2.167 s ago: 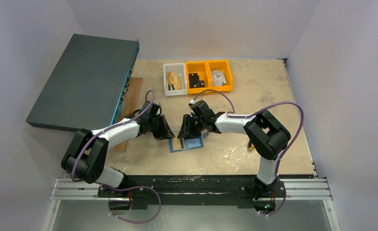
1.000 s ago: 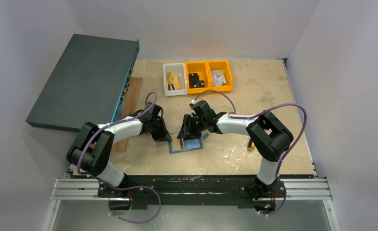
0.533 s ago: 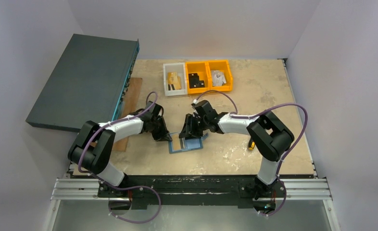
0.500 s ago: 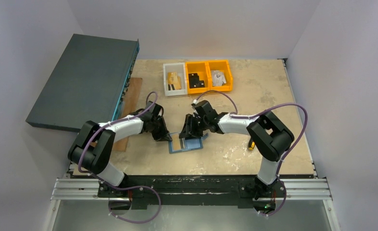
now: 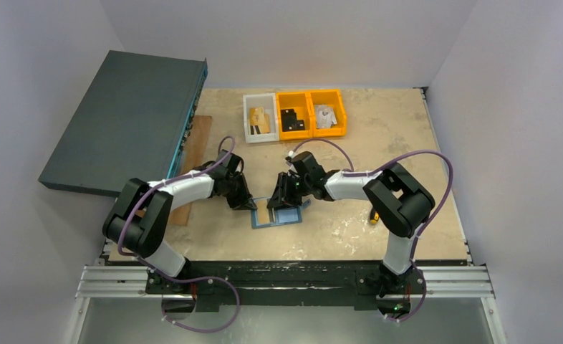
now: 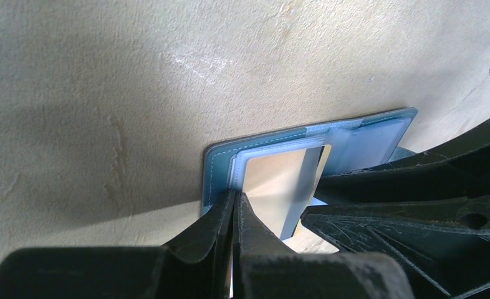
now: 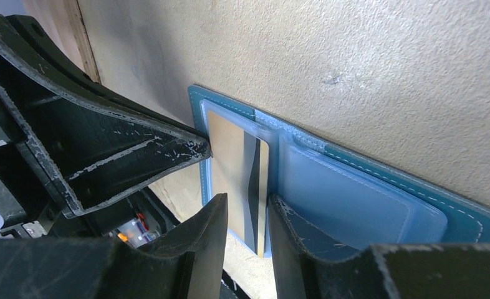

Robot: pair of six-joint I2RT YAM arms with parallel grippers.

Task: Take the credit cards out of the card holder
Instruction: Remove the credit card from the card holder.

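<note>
The teal-blue card holder lies open and flat on the table, pale blue pockets facing up. A gold-tan credit card with a dark stripe sits in its left pocket and sticks out toward the middle fold; it also shows in the left wrist view. My left gripper is shut, its tips pressed on the holder's left edge. My right gripper straddles the card's protruding edge, jaws narrowly apart, a gap on one side.
A white bin and orange bins holding small parts stand at the back. A large dark teal box leans at the left beside a wooden board. A small yellow object lies near the right arm.
The right jaws have narrowed around the gold card's edge. The left gripper stays shut on the holder's left edge, where it moved in earlier. The holder has not shifted.
</note>
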